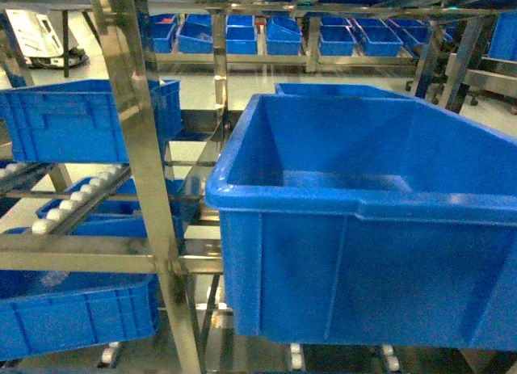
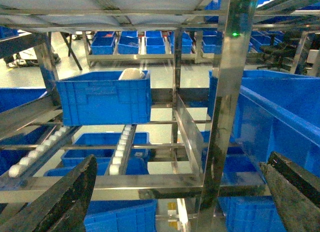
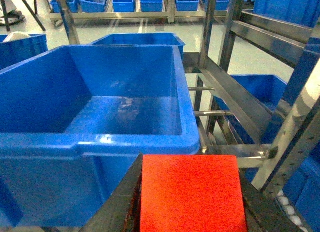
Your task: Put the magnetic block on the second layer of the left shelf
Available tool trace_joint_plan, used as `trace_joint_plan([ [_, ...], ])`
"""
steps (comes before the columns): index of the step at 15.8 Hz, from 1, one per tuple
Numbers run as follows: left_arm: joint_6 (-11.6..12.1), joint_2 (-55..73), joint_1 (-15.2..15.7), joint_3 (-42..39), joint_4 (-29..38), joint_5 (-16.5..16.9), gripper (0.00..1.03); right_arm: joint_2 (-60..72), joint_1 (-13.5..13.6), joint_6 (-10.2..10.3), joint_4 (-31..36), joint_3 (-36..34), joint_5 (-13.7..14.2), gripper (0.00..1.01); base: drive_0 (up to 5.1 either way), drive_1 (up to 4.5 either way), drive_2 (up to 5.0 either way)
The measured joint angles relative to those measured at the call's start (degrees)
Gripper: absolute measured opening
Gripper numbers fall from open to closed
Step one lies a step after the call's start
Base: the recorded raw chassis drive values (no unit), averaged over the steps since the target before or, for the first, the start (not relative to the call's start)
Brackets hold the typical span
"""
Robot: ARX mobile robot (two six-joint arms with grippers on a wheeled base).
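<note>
The right gripper point(image 3: 192, 212) clamped one magnetic block point(image 3: 191, 193) just short of the big blue bin's point(image 3: 95, 137) rim; the left gripper point(image 2: 175, 192) gaped wide, empty, before the left shelf point(image 2: 227, 91).

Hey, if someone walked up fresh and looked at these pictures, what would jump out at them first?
Probably the red block, filling the bottom of the right wrist view, held between the right gripper's dark fingers. Next, the big blue bin right in front, taking up most of the head view. To its left stands the shiny steel shelf with white roller tracks and a smaller blue bin sitting on them.
</note>
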Motion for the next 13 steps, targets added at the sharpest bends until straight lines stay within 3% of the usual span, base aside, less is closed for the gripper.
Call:
trace_joint_plan([
  [2, 0.0, 0.0, 0.0, 0.0, 0.09, 0.0, 0.98, 0.04, 0.0, 0.0, -0.17, 0.0, 0.0, 0.33, 0.1, 4.0, -3.8],
  [9, 0.0, 0.0, 0.0, 0.0, 0.0, -0.02, 0.98, 0.42, 0.0, 0.09, -0.11, -0.02, 0.0, 0.33, 0.0, 0.0, 0.0],
  [10, 0.0, 0.0, 0.0, 0.0, 0.02, -0.02, 0.98, 1.16, 0.13, 1.18, 0.24, 0.11, -0.04, 0.33, 0.0, 0.0, 0.0],
  [13, 0.0, 0.0, 0.0, 0.0, 0.02, -0.02, 0.98, 12.37, 4.09, 7.41, 5.33, 6.01, 1.07, 0.33, 0.0, 0.0, 0.0],
])
